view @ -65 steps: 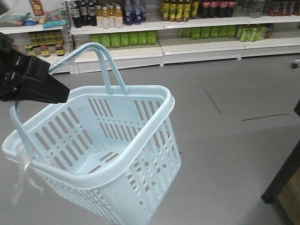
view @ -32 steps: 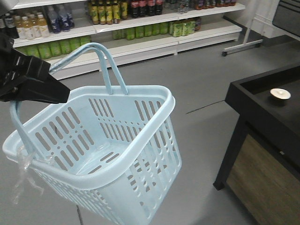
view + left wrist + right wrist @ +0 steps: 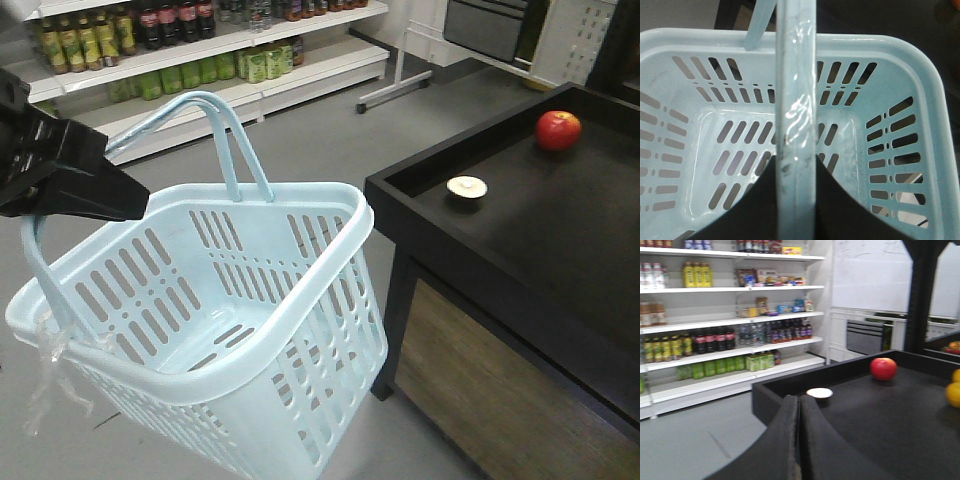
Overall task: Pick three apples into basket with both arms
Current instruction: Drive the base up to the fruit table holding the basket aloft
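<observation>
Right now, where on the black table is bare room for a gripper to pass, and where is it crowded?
Bare: the stretch of the black table nearer than the white disc and the red apple, and the gap between them. Crowded: right of the apple in the right wrist view, where other fruit sit.

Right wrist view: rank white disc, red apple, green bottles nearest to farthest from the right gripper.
From the right gripper:
1. White disc, on the black table just past its near rim.
2. Red apple, farther back on the table, to the right.
3. Green bottles, on the shelf across the aisle, to the left.
</observation>
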Robot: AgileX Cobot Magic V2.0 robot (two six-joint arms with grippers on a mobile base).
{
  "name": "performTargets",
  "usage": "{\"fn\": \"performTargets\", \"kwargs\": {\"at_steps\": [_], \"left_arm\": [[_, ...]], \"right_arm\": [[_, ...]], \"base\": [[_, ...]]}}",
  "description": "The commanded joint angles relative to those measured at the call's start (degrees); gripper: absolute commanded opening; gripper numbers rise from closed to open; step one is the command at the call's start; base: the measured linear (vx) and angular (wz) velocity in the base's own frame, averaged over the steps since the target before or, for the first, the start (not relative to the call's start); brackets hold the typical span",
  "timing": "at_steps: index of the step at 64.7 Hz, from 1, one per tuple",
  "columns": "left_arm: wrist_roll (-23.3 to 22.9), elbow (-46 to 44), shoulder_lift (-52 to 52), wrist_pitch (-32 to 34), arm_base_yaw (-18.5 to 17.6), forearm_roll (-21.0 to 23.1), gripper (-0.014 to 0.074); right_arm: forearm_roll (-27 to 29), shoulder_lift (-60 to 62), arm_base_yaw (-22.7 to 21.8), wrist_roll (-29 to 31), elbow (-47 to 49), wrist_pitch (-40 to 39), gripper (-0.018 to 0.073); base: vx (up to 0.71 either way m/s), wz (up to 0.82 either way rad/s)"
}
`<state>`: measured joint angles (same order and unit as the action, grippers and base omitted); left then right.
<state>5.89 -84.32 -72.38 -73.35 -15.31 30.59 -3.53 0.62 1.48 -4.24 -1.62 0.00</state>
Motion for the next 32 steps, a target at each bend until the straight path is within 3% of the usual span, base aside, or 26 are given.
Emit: {"fn": "performTargets", "kwargs": {"at_steps": [1,32], "left_arm": [[-0.5,-1.3,1.5,1.7,-0.3,3.4,-0.0007],[-0.5,-1.3,1.5,1.7,-0.3,3.4,-0.0007]], "right_arm": [[0.0,0.6,-0.3,0.5,-0.8,-4.2,-0.0005],[0.0,0.6,-0.3,0.5,-0.8,-4.2,-0.0005]], "base": [[0.12,-0.48],[0.12,-0.48]]}}
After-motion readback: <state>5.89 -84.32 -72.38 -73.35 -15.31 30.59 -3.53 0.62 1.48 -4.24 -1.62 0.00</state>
